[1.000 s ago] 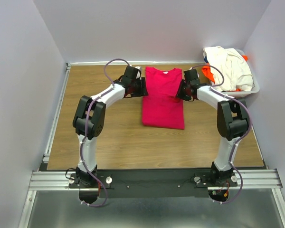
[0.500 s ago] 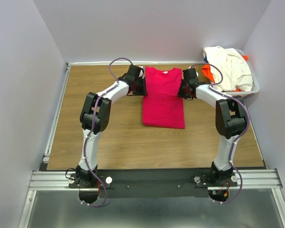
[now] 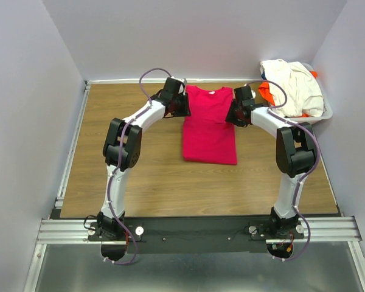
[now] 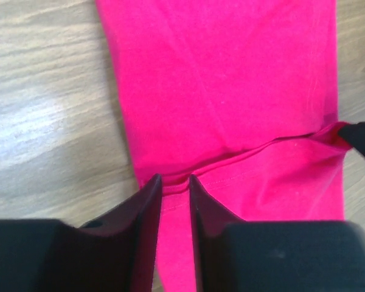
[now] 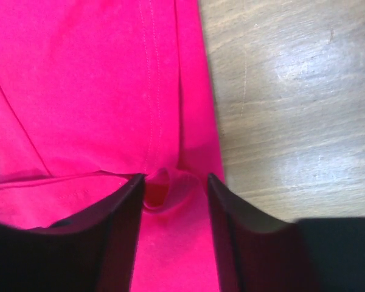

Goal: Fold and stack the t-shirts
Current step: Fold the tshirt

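Moved: left gripper [image 3: 181, 104] has slid farther up the left edge of the pink shirt [image 3: 209, 125].
Left jaws: narrow slit over a folded hem; cannot tell if they pinch it.
Right side: right gripper [image 5: 173, 177] spread wide, astride a cloth pucker at the right edge.
Pink shirt: folded flat, mid-table [image 3: 146, 170].
Far right: basket [image 3: 326, 112] holding cream shirt [image 3: 295, 85] and orange shirt [image 3: 266, 93].

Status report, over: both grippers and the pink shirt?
Left gripper narrow at pink t-shirt left edge, grip unclear. Right gripper open, cloth puckered between. Nothing in the way.
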{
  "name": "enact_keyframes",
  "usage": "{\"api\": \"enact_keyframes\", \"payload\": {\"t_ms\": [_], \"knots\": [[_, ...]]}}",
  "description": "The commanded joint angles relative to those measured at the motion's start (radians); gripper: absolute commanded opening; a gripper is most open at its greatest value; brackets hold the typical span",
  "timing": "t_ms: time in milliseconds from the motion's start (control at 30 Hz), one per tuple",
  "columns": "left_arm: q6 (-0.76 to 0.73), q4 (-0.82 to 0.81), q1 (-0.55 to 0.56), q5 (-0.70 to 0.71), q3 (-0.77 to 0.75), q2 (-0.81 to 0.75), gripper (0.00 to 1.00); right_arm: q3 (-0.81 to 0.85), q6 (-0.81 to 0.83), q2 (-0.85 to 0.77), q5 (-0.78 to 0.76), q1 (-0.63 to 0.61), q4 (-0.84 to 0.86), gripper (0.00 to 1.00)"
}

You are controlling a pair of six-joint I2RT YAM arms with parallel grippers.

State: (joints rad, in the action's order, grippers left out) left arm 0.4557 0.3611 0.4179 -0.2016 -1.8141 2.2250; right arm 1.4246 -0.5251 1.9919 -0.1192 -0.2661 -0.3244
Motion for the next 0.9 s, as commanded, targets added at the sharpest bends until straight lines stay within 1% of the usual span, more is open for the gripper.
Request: {"api": "enact_keyframes", "payload": {"t_ms": [0, 33, 67, 100, 133, 167, 200, 267, 300, 367, 400, 467, 500, 533, 600, 767, 800, 867], "knots": [[0.011, -0.046, -0.031, 0.001, 0.103, -0.115, 0.54, 0.033, 0.005, -0.034, -0.017, 0.007, -0.019, 0.57], [0.026, -0.063, -0.04, -0.001, 0.142, -0.149, 0.58, 0.031, 0.007, -0.051, -0.019, 0.007, -0.021, 0.59], [0.041, -0.086, -0.056, 0.001, 0.186, -0.224, 0.6, 0.03, 0.007, -0.064, -0.017, 0.007, -0.025, 0.6], [0.079, -0.138, -0.063, -0.001, 0.285, -0.261, 0.61, 0.025, 0.005, -0.093, -0.017, 0.001, -0.033, 0.61], [0.099, -0.169, -0.068, -0.008, 0.342, -0.301, 0.61, 0.017, 0.005, -0.11, -0.016, -0.005, -0.036, 0.61], [0.118, -0.2, -0.074, -0.022, 0.398, -0.373, 0.62, 0.007, 0.005, -0.122, -0.011, -0.027, -0.036, 0.61], [0.142, -0.261, -0.074, -0.025, 0.508, -0.407, 0.61, -0.004, -0.001, -0.14, -0.007, -0.042, -0.036, 0.61], [0.201, -0.336, -0.076, -0.079, 0.616, -0.479, 0.59, -0.03, -0.004, -0.163, 0.015, -0.082, -0.035, 0.59], [0.218, -0.403, -0.077, -0.097, 0.706, -0.494, 0.59, -0.038, -0.004, -0.165, 0.012, -0.128, -0.035, 0.59], [0.267, -0.476, -0.077, -0.159, 0.791, -0.527, 0.59, -0.059, -0.004, -0.171, 0.006, -0.171, -0.035, 0.59], [0.28, -0.549, -0.077, -0.177, 0.862, -0.533, 0.59, -0.068, -0.007, -0.173, 0.009, -0.205, -0.035, 0.59], [0.317, -0.628, -0.076, -0.234, 0.923, -0.542, 0.58, -0.079, -0.007, -0.17, 0.029, -0.228, -0.033, 0.59], [0.33, -0.692, -0.076, -0.252, 0.962, -0.541, 0.59, -0.079, -0.006, -0.166, 0.029, -0.251, -0.033, 0.59], [0.337, -0.72, -0.074, -0.293, 0.975, -0.536, 0.59, -0.078, -0.004, -0.159, 0.03, -0.26, -0.033, 0.59], [0.354, -0.786, -0.07, -0.321, 0.998, -0.518, 0.59, -0.067, -0.006, -0.147, 0.05, -0.281, -0.033, 0.59], [0.363, -0.882, -0.051, -0.39, 1.013, -0.486, 0.61, -0.036, -0.016, -0.093, 0.067, -0.305, -0.027, 0.58], [0.368, -0.915, -0.047, -0.41, 1.019, -0.481, 0.61, -0.03, -0.024, -0.076, 0.064, -0.306, -0.027, 0.58], [0.367, -0.927, -0.039, -0.42, 1.021, -0.47, 0.61, -0.029, -0.035, -0.064, 0.041, -0.306, -0.027, 0.57]]}}
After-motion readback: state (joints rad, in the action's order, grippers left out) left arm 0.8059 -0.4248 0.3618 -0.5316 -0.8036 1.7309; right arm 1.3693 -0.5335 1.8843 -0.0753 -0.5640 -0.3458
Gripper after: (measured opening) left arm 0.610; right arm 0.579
